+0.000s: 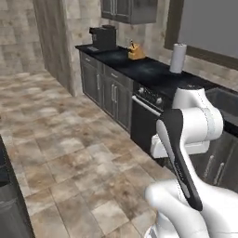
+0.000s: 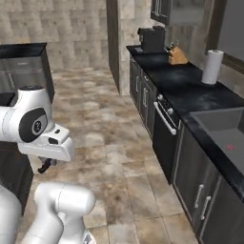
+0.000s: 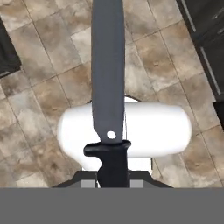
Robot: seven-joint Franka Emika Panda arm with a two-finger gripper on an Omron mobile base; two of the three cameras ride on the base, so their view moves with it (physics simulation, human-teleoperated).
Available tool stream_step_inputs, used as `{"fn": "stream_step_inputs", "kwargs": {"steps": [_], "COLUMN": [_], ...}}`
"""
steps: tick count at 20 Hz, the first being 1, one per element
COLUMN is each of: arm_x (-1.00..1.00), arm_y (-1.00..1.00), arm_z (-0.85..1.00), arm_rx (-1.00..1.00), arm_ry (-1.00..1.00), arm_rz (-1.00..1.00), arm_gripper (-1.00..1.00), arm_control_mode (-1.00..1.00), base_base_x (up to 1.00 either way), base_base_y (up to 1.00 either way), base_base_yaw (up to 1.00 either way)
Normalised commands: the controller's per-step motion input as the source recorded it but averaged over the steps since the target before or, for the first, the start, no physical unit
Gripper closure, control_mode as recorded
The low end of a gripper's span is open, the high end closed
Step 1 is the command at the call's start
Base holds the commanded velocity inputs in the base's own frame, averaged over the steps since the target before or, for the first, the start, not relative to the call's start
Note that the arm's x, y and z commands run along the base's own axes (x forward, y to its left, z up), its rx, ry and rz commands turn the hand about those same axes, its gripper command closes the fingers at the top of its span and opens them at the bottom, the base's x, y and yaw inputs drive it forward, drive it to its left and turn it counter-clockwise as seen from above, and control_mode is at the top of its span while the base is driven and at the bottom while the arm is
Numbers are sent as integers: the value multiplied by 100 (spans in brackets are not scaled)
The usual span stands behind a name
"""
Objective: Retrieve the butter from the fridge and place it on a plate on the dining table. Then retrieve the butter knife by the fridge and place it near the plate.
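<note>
Hand (image 3: pixel 113 175) clamped on the butter knife (image 3: pixel 108 74) by its black handle, grey blade sticking straight out along the hand axis over the tile floor (image 3: pixel 39 109). Knife is the task thing in play; looks like transit toward the dining table, butter/plate step prob. done but can't confirm from here. Risks, near to far: grip is low on the handle w/ a long blade cantilevered out, so a fast wrist swing could pivot or slip it, and a drop lands on the floor. Arm is folded tight over the base, so the blade tip could catch the robot's own link on a reorient. Further out, the wall counter (image 2: pixel 190 90) w/ paper towel roll (image 2: pixel 211 66) and knife block (image 2: pixel 177 56) runs close alongside; a wide swing while driving could clip the cabinet fronts (image 1: pixel 111 93) or oven handle (image 2: pixel 167 121).
</note>
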Motion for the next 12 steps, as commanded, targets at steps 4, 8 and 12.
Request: {"fn": "stream_step_inputs", "kwargs": {"steps": [4, 8, 12], "arm_x": [0, 0, 0], "arm_y": [0, 0, 0], "arm_z": [0, 0, 0], "arm_rx": [0, 0, 0], "arm_ry": [0, 0, 0], "arm_rz": [0, 0, 0], "arm_gripper": [100, 100, 100], "arm_control_mode": [100, 100, 100], "base_base_x": [3, 49, 99], "base_base_y": [0, -19, -36], "base_base_yaw": [89, 63, 25]}}
